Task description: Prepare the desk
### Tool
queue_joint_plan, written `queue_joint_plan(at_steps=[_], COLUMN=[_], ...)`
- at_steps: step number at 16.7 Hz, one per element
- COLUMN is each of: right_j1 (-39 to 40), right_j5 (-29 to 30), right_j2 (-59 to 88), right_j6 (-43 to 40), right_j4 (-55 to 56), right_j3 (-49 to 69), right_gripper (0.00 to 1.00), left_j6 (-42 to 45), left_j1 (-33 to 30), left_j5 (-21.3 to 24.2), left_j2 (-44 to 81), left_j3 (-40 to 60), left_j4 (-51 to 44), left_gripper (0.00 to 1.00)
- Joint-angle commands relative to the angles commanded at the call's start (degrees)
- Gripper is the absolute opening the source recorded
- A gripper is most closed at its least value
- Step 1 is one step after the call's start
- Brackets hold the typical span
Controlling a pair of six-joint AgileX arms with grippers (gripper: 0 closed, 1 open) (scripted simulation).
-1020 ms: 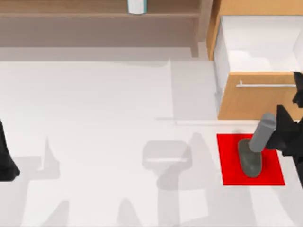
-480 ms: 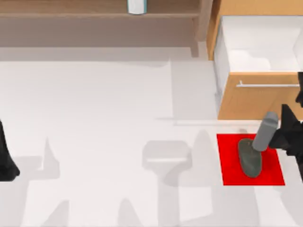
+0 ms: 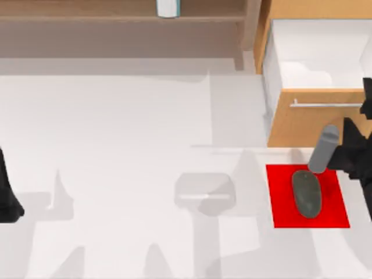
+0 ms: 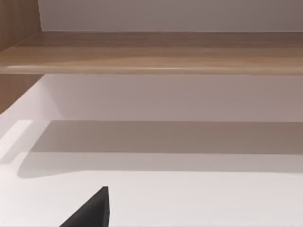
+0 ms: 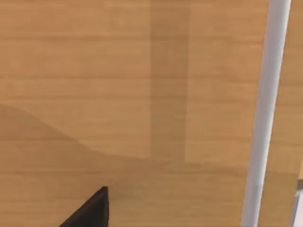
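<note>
Since the earlier frames, the right gripper (image 3: 349, 152) has drawn back toward the far right of the table, and its grey cylindrical part (image 3: 323, 149) no longer overlaps the dark grey mouse (image 3: 307, 193), which now lies whole and untouched. Whether the right gripper's fingers are spread or pressed together cannot be told.

Nearest, at the left edge of the top view, the left gripper (image 3: 8, 200) stands parked over bare tabletop; its finger spacing likewise cannot be told. On the right side, the mouse rests on the red mat (image 3: 285, 209), near the mat's middle. Just beyond the mat stands the light-wood drawer (image 3: 302, 125), pulled open, its white interior visible, its silver bar handle (image 3: 325, 105) running across the front panel. In the right wrist view the same drawer front (image 5: 123, 94) and handle (image 5: 265, 109) appear close. The desk (image 3: 116, 133) extends white across the whole scene. Farthest, the light-wood shelf unit (image 3: 87, 17) runs along the rear edge, carrying a white cylinder (image 3: 167, 7).
</note>
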Motion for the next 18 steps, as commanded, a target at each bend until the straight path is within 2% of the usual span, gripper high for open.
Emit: queue_joint_plan(at_steps=[13,18], right_j1=[0.00,0.00], right_j5=[0.00,0.00], right_j2=[0.00,0.00], right_j6=[0.00,0.00], right_j4=[0.00,0.00], right_j3=[0.00,0.00], right_gripper=[0.02,0.00], left_j6=[0.00,0.00], left_j1=[0.00,0.00], left_j5=[0.00,0.00], left_j2=[0.00,0.00], left_j3=[0.00,0.00], left_j4=[0.00,0.00], left_gripper=[1.00,1.00])
